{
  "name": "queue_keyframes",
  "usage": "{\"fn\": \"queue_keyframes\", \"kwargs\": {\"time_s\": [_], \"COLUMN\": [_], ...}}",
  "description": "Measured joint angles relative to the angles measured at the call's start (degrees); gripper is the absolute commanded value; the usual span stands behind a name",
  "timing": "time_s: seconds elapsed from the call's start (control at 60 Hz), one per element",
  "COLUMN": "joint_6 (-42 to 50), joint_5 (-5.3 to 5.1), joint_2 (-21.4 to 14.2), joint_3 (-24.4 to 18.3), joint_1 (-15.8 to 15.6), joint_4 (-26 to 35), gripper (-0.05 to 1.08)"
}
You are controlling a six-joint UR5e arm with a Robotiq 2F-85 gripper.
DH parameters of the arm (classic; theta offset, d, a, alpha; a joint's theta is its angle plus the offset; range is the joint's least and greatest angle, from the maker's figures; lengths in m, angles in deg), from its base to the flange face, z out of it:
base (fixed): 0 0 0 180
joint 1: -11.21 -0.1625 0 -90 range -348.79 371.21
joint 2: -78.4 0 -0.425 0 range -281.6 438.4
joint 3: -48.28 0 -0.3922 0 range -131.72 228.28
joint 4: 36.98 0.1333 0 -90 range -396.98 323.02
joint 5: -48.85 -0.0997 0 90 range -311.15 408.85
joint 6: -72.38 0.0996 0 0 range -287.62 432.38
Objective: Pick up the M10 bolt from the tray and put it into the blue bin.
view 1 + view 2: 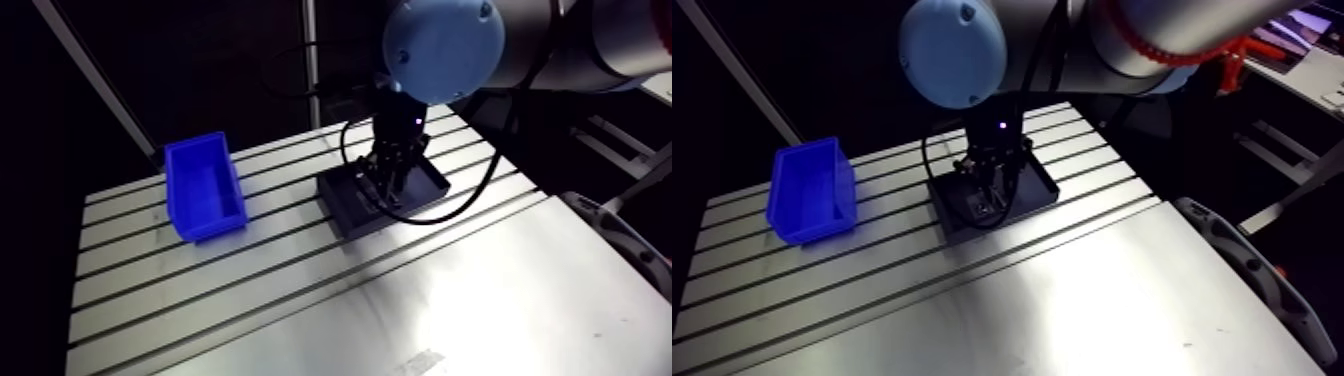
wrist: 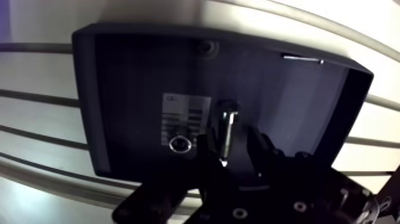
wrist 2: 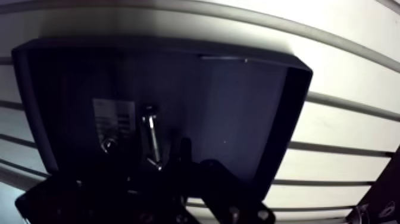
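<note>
The M10 bolt (image 2: pixel 226 128), shiny steel, lies lengthwise between my fingers, its head pointing ahead of them, over the floor of the black tray (image 2: pixel 131 89). My gripper (image 2: pixel 229 149) is down inside the tray with both dark fingers (image 2: pixel 205 148) open, clear of the bolt's shank. In the arm view the gripper (image 1: pixel 388 180) stands in the tray (image 1: pixel 345 212) at the table's far middle. The blue bin (image 1: pixel 205 187) sits left of the tray, a short gap away, with nothing showing inside it.
A white label (image 2: pixel 184 116) and a small ring-shaped part (image 2: pixel 178 144) lie on the tray floor beside the bolt. A thin metal pin (image 2: pixel 302 58) rests by the tray's far wall. The slotted table (image 1: pixel 300 290) stretches toward the near edge.
</note>
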Motion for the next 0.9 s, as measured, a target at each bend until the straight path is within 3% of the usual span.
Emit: {"fn": "queue_keyframes", "kwargs": {"time_s": [0.9], "joint_6": [-0.28], "joint_5": [-0.03], "joint_2": [0.62], "joint_3": [-0.49], "joint_1": [-0.01], "joint_4": [-0.02], "gripper": [0.77]}}
